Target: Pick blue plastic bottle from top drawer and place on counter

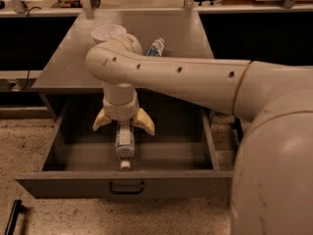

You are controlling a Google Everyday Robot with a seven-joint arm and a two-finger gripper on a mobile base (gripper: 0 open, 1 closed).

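The blue plastic bottle [124, 147], clear with a white cap, lies lengthwise in the open top drawer [122, 185], cap toward the drawer front. My gripper [123, 125] hangs straight down into the drawer, its two tan fingers [144, 122] spread wide on either side of the bottle's far end. The fingers straddle the bottle without closing on it. The grey counter [63, 62] lies just behind the drawer.
A white bowl [108, 32] and a drink can lying on its side sit on the counter behind my arm. My large arm crosses the right side of the view. A dark bar lies on the speckled floor at lower left [12, 217].
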